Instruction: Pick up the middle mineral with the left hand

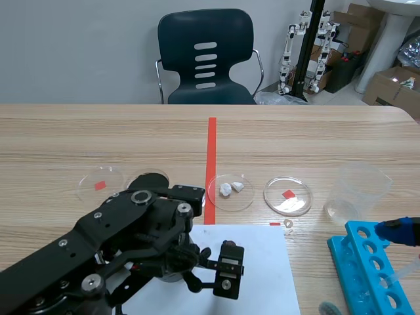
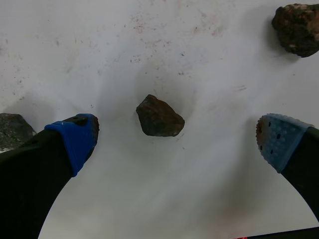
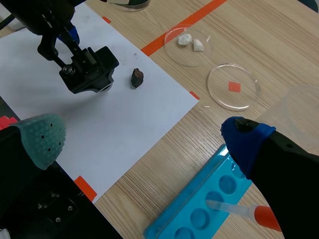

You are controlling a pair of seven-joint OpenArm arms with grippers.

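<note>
The left arm (image 1: 98, 243) was black and blocky, studded with round silver screws, with a black camera box (image 1: 228, 269) at its wrist. The left hand (image 2: 179, 134) wore blue dotted pads (image 2: 75, 142); the right hand (image 3: 143, 137) had one grey-green, one blue.

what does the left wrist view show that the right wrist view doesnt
Only the left wrist view: a grey-green rock and a reddish-brown rock, flanking the dark brown angular mineral lying between the fingers of the open left end effector.

Only the right wrist view: a clear petri dish with white lumps, an empty petri dish, a blue tube rack, an orange-bulbed pipette.

Both: the white paper sheet and the dark brown mineral.
</note>
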